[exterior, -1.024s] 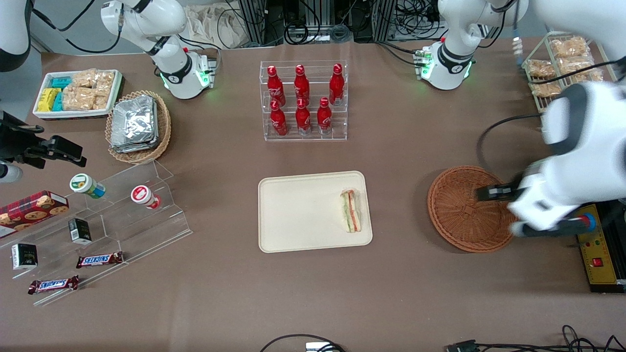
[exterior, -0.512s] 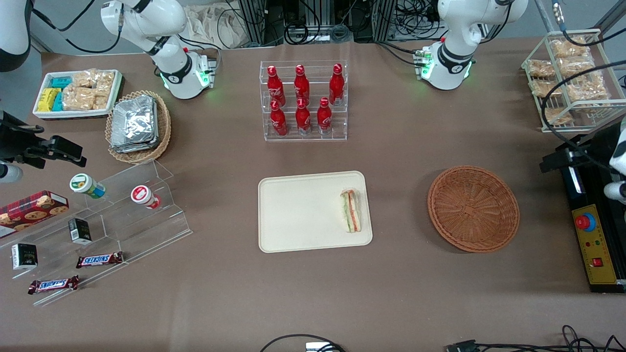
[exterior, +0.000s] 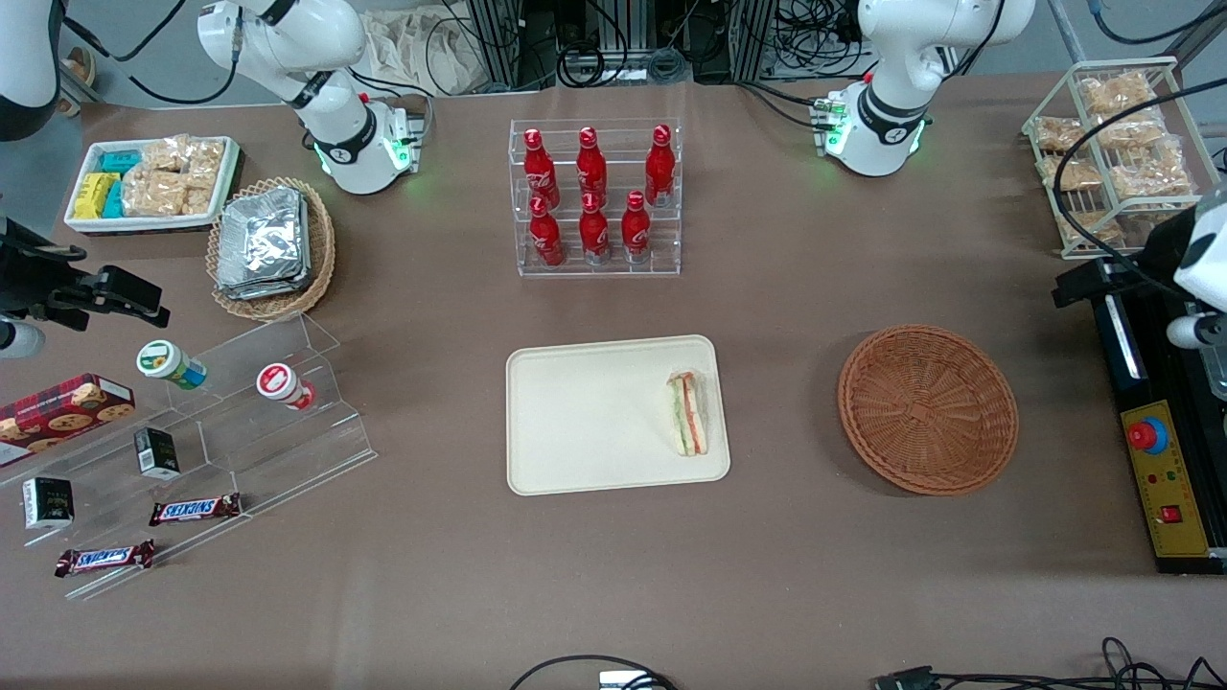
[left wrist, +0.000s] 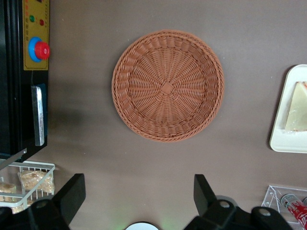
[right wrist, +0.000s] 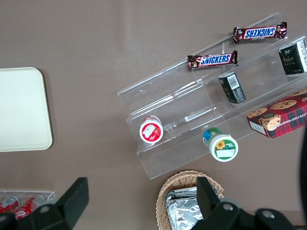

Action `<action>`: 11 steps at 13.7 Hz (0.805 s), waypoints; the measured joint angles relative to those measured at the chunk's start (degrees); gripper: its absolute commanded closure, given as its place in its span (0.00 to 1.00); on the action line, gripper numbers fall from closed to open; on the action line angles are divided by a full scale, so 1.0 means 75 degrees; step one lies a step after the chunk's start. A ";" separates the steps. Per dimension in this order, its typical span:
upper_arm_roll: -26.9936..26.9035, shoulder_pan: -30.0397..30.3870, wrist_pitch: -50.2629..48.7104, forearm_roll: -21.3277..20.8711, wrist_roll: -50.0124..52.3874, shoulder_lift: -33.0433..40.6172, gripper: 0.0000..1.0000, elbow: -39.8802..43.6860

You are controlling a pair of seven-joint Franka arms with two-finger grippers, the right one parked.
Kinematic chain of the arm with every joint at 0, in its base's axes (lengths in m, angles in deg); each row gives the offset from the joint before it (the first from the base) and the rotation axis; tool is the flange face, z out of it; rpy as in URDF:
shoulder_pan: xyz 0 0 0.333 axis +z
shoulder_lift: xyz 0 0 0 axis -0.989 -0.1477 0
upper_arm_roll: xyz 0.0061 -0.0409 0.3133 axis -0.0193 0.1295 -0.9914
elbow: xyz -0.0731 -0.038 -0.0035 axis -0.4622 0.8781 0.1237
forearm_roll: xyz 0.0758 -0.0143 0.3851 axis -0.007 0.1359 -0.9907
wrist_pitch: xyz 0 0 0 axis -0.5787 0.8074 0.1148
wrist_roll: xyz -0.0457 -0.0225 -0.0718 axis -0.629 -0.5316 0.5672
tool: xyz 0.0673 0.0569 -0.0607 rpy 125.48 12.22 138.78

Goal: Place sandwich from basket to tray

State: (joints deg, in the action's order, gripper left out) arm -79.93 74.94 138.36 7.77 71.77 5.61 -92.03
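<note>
**Front view status: sandwich not yet transferred, arm clear of the work area**

Front view shows the sandwich lying on the tray, close to the tray edge that faces the basket. The basket holds nothing; its woven floor is fully visible in both the front view and the left wrist view.

Step in hand: judged from this layout, the transfer is not yet done and the working arm is in retreat or park position. A pick still appears to be required. Any next move would call for bringing the arm to the sandwich, keeping clear of the wire rack of snack packs and the control box at the working arm's end of the table.

Tool state: the gripper hangs high above the table, beside the basket rather than over it, with its fingers spread wide apart and nothing between them.

Other containers:
- Tan wicker basket: stacked foil packets.
- White tray: snack packs.
- Clear bottle rack: six red bottles.
</note>
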 measured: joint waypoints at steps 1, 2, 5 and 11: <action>0.0004 -0.0001 0.0080 0.0000 0.0000 0.0084 0.00 -0.0076; 0.0010 -0.0002 0.0130 0.0000 0.0000 0.0087 0.00 -0.0027; 0.0033 -0.0006 -0.0003 0.0000 0.0002 -0.0062 0.00 0.0293; 0.0056 -0.0009 -0.0092 0.0000 0.0003 -0.0166 0.00 0.0367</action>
State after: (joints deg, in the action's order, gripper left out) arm -79.51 74.88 137.67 7.77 71.79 4.36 -89.28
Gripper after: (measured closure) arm 0.000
